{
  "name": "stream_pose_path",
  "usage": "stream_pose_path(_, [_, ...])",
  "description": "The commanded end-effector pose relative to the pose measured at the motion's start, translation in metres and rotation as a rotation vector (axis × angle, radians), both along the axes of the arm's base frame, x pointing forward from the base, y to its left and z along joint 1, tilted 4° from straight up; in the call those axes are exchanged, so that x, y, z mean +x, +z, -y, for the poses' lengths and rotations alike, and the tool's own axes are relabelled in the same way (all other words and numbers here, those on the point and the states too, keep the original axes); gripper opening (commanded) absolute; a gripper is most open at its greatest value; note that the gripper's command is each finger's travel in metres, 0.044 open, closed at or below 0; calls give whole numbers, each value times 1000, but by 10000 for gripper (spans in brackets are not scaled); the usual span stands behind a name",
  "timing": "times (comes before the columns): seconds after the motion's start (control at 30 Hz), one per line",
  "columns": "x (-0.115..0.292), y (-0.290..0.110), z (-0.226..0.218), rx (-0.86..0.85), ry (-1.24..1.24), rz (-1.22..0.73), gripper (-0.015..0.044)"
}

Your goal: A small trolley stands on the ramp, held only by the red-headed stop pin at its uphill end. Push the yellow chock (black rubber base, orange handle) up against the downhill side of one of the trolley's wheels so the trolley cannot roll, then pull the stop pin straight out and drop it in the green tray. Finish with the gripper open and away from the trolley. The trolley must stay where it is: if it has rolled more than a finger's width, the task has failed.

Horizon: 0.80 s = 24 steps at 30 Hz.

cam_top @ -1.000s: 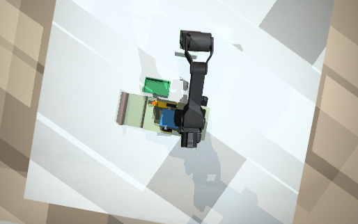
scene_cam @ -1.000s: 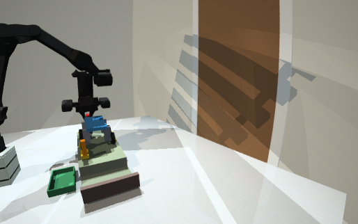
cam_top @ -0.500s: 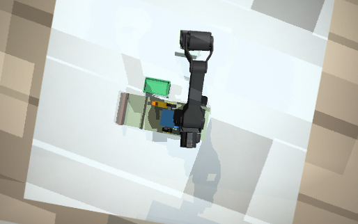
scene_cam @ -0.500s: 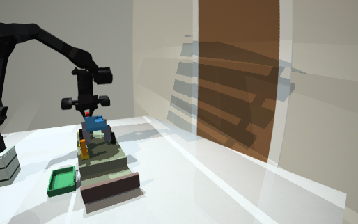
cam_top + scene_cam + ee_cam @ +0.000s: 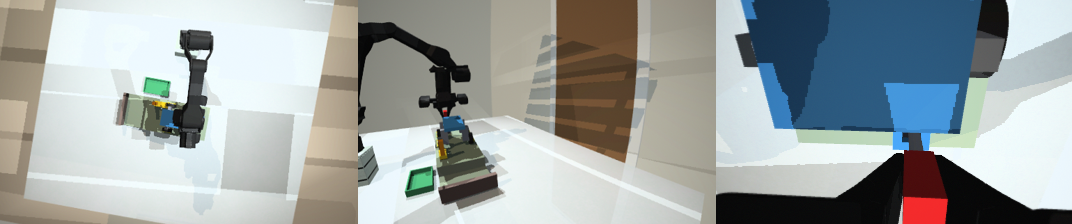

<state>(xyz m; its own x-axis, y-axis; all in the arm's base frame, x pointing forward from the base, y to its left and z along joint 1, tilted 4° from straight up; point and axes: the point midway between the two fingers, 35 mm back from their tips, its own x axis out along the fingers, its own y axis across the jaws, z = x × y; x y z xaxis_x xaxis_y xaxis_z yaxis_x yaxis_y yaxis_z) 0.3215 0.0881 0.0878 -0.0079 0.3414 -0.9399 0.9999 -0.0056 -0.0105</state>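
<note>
Trolley (image 5: 453, 124) high on the ramp (image 5: 462, 163), chock (image 5: 441, 149) against the downhill side of its wheel, stop pin (image 5: 444, 113) at its uphill end between the fingers of the gripper (image 5: 445, 110), tray (image 5: 420, 180) on the table beside the ramp's lower end.
</note>
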Motion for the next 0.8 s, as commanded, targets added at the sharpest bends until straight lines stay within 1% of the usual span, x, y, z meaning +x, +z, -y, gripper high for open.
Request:
stream_pose_path(0.0, [0, 5, 0, 4, 5, 8, 0])
stream_pose_path(0.77, [1, 17, 2, 4, 5, 8, 0])
